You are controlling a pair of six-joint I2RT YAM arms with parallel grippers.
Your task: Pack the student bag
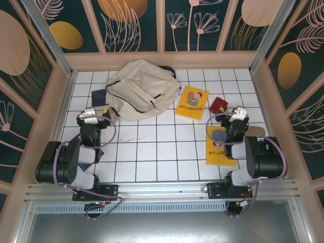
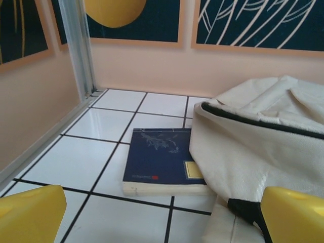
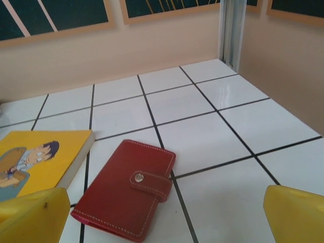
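The student bag (image 1: pixel 142 88), a big cream fabric backpack with dark zipper lines, lies slumped at the back middle of the tiled table. In the left wrist view the student bag (image 2: pixel 263 136) covers the right edge of a dark blue book (image 2: pixel 159 159). My left gripper (image 1: pixel 92 113) stands open just in front of that blue book (image 1: pixel 98 96), with its yellow fingers (image 2: pixel 30 215) wide apart and nothing between them. My right gripper (image 1: pixel 238 112) is open beside a red snap wallet (image 3: pixel 126 185), its yellow fingers (image 3: pixel 296 215) empty. The red wallet (image 1: pixel 218 105) lies flat and closed.
A yellow book (image 1: pixel 192 103) lies right of the bag, and its corner (image 3: pixel 38 162) sits left of the wallet. Another yellow book (image 1: pixel 218 147) lies partly under the right arm. Pink walls (image 1: pixel 162 59) and metal posts (image 2: pixel 81 55) enclose the table.
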